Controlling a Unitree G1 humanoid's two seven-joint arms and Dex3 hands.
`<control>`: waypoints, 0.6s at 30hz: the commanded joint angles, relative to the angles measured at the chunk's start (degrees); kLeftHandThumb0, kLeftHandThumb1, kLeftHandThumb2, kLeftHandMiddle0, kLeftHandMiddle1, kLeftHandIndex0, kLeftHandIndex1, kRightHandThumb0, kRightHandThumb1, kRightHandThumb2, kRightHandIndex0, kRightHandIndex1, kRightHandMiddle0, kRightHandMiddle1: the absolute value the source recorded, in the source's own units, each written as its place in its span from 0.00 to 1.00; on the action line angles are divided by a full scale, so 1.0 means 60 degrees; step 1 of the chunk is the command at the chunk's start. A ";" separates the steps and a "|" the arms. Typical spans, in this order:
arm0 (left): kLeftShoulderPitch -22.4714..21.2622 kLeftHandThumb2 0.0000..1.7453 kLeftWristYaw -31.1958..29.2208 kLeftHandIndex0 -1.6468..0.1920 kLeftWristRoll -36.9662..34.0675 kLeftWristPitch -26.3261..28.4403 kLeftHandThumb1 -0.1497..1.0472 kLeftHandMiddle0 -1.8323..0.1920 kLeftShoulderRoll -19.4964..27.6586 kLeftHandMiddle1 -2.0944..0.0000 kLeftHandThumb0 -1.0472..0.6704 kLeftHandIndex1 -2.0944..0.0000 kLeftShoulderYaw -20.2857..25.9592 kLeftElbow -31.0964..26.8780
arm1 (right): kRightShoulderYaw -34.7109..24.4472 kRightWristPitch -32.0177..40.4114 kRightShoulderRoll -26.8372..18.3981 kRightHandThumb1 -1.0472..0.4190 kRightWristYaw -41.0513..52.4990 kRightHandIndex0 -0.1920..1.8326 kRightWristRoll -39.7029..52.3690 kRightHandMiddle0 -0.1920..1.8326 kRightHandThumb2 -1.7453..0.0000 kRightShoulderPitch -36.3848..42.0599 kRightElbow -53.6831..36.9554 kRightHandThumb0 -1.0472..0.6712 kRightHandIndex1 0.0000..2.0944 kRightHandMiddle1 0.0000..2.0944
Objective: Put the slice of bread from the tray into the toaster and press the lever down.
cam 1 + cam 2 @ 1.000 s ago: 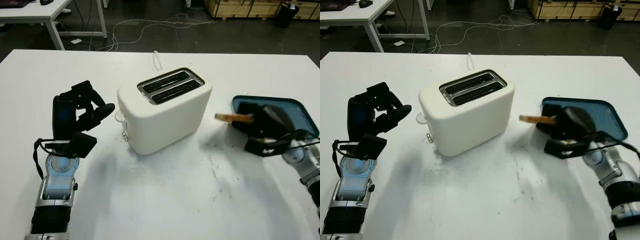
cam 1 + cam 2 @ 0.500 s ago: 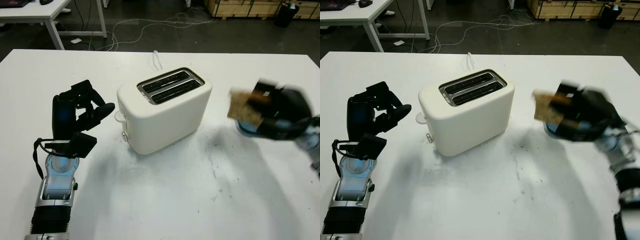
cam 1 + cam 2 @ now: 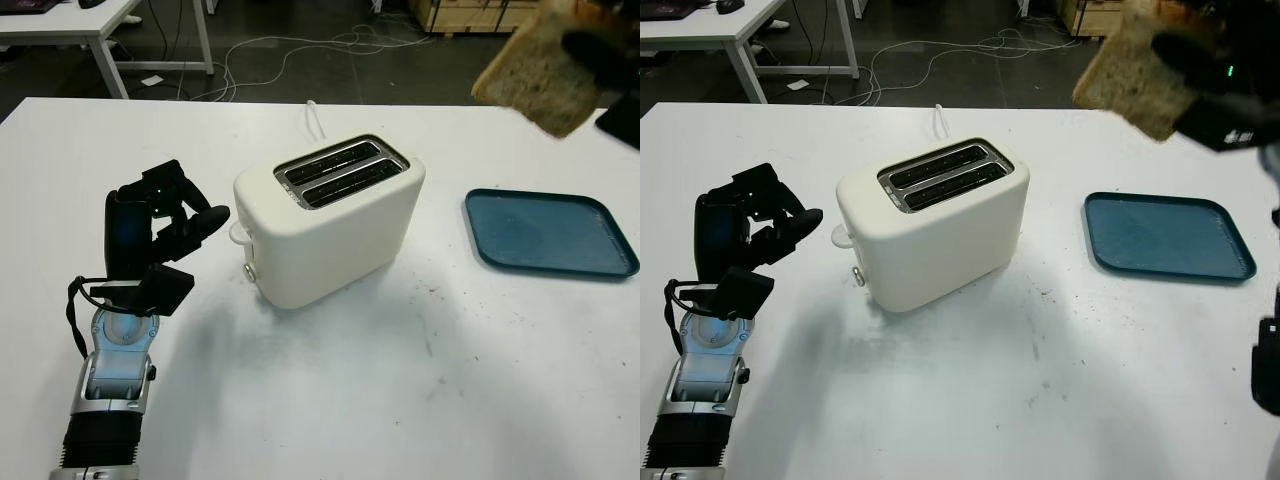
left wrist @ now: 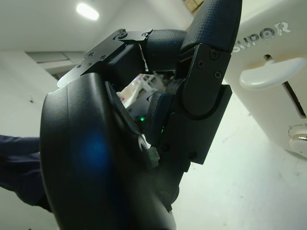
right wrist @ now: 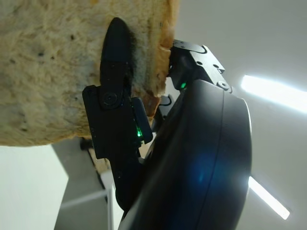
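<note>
My right hand [image 3: 1200, 55] is raised high at the upper right, shut on the slice of bread [image 3: 537, 72], well above the table and to the right of the toaster. In the right wrist view a black finger [image 5: 112, 96] lies across the bread [image 5: 48, 72]. The cream two-slot toaster [image 3: 330, 215] stands mid-table with both slots empty; its lever [image 4: 264, 76] on the left end is up. The blue tray [image 3: 550, 232] at the right is empty. My left hand [image 3: 165, 225] is held upright left of the toaster, fingers curled, holding nothing.
A white cord [image 3: 315, 118] runs from behind the toaster to the table's far edge. Dark crumbs [image 3: 425, 300] speckle the white table in front of the tray. Beyond the table are another desk [image 3: 100, 30] and floor cables.
My right hand has lifted the bread off the tray and swung it up high to the upper right, leaving the tray bare. The left hand has not moved.
</note>
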 commanded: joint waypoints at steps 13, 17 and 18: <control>-0.0112 0.08 0.0002 0.34 0.0029 -0.0006 0.89 0.29 0.0031 0.17 0.10 0.21 -0.0006 -0.0061 | 0.0103 0.0078 0.2000 0.09 0.4344 0.53 0.2059 0.45 0.84 -0.1538 -0.0427 0.36 0.83 0.83; -0.0146 0.08 -0.0038 0.34 -0.0030 -0.0120 0.89 0.29 0.0060 0.17 0.10 0.22 -0.0008 0.0034 | 0.0398 0.0646 0.2601 0.09 0.4965 0.57 0.2103 0.47 0.85 -0.1494 -0.0788 0.41 0.83 0.83; -0.0148 0.08 -0.0031 0.34 -0.0027 -0.0136 0.89 0.29 0.0058 0.17 0.10 0.23 -0.0008 0.0044 | 0.0480 0.0798 0.2749 0.09 0.4984 0.59 0.2020 0.48 0.85 -0.1437 -0.0907 0.42 0.83 0.83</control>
